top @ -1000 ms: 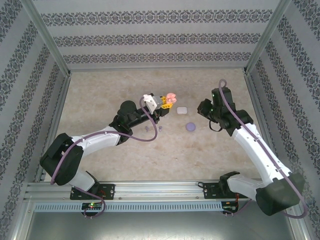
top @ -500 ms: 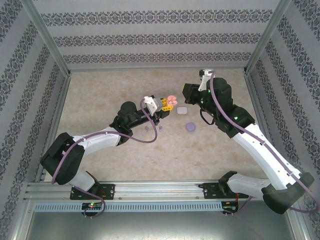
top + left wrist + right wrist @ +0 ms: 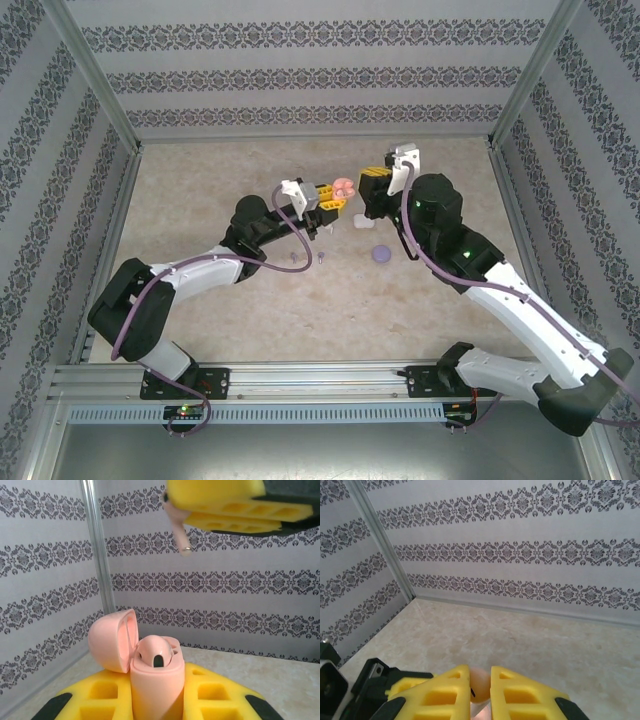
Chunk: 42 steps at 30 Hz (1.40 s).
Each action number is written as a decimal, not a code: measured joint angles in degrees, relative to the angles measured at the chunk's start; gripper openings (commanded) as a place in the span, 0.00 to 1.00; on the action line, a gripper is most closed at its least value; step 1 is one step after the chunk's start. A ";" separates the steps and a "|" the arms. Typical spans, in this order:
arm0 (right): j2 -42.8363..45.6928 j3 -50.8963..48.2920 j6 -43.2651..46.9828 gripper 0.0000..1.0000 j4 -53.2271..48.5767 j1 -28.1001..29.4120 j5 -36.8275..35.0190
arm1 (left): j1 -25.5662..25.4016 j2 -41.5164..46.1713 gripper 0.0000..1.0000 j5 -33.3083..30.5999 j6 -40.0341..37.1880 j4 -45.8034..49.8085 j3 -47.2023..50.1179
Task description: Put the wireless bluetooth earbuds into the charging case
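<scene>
**Top view.** The left arm reaches forward over the desk point(image 3: 200, 190). The left hand point(image 3: 335, 197) is clamped on the open pink charging case point(image 3: 344, 188). The right arm arches in from the opposite side. The right hand point(image 3: 368, 186) sits just beside the case, at the left hand's fingertip end. A white case point(image 3: 361, 223) and a purple case point(image 3: 380, 253) lie on the desk beneath the right hand.

**Left wrist view.** The left hand point(image 3: 157, 697) grips the case point(image 3: 155, 675) upright between its yellow fingers, lid hinged open. Above it, clear of the case, the right hand point(image 3: 175, 507) pinches a pink earbud point(image 3: 179, 532), stem pointing down.

**Right wrist view.** The right hand point(image 3: 480, 695) is nearly closed, with the earbud point(image 3: 478, 682) held between its fingertips.
</scene>
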<state>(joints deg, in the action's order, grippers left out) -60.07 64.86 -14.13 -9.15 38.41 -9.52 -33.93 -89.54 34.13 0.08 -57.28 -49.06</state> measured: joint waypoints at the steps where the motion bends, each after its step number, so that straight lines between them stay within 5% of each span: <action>1: 0.42 -0.48 0.46 0.13 0.42 0.00 -0.13 | 0.31 0.00 0.00 0.26 0.33 -0.42 0.00; 42: -1.29 -6.14 0.81 0.11 5.66 -0.07 8.33 | 1.44 0.00 0.00 6.45 3.02 -1.25 -0.11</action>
<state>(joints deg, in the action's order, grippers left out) -61.36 58.72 -13.32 -3.49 38.35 -1.19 -32.49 -89.54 40.58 3.09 -58.52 -49.17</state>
